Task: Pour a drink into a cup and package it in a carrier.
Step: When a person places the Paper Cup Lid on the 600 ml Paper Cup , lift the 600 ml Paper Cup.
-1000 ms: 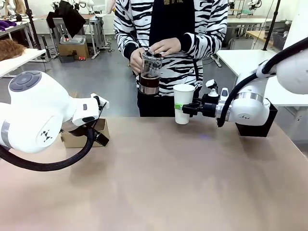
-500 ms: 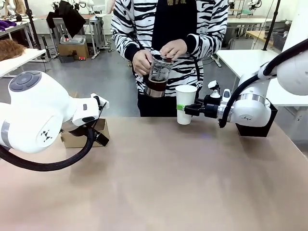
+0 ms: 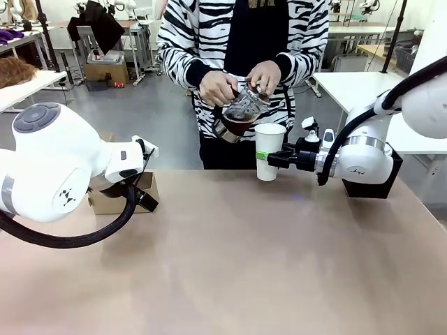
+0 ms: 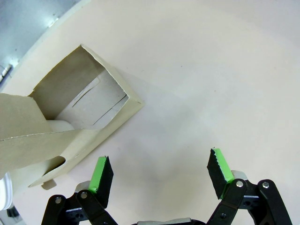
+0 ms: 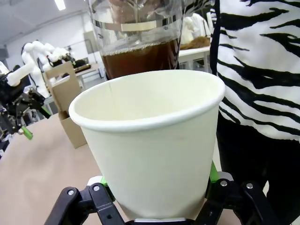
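- Over the last second the clear glass jug (image 3: 239, 112) with a metal-rimmed top has gone from upright at centre frame to tilted. It has also shifted right, so its top now leans toward the white paper cup (image 3: 268, 150). The cup and both robot arms sit almost where they were.
- The dark brown drink (image 5: 140, 58) lies in the lower part of the jug. In the right wrist view its surface shows just behind and above the cup's rim. Whether any is flowing I cannot tell.
- The person's hands hold the jug at upper centre of the front view, one (image 3: 218, 88) on its left side and the other (image 3: 265, 73) on its top.
- The cup stands upright just right of centre, at the far edge of the tabletop (image 3: 244, 265). The right robot hand (image 3: 265, 158) clamps its lower half, green pads (image 5: 212, 172) pressed against either side.
- The small brown cardboard carrier (image 3: 105, 202) rests on the tabletop at the left of the front view, partly hidden behind the left arm. It sits at upper left in the left wrist view, with an open pocket showing.
- The left robot hand (image 4: 161, 164) is spread wide and holds nothing. It hangs over bare tabletop just beside the carrier, not touching it.
- A black box (image 3: 391, 174) sits at the right edge, behind the right arm.
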Robot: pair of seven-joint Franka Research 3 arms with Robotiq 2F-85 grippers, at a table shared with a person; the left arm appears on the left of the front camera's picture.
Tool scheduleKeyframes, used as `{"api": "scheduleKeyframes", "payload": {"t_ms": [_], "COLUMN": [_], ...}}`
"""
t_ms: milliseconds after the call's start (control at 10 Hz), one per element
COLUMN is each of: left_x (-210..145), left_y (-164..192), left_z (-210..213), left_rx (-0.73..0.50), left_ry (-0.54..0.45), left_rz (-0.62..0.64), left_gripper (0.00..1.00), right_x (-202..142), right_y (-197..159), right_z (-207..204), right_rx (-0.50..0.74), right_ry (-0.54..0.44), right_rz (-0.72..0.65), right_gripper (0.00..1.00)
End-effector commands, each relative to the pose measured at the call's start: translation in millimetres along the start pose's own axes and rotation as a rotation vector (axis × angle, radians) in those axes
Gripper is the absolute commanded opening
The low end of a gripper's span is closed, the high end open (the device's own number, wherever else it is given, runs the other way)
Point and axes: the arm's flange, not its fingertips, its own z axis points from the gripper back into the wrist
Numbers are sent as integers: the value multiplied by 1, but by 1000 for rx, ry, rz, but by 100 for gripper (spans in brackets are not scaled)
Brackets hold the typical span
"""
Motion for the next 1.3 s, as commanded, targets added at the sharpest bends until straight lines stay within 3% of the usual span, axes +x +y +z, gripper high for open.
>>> {"api": "scheduleKeyframes", "payload": {"t_ms": [0,1200], "left_x": [0,0], "left_y": [0,0], "left_z": [1,1], "left_rx": [-2,-2], "left_ry": [-2,-2], "left_rz": [1,1], "left_gripper": [100,100], "right_x": [0,0], "right_y": [1,1], "right_z": [-2,-2], "right_rx": [-7,-7], "right_ry": [2,2], "right_rz": [-8,-8], "right_gripper": [80,80]}}
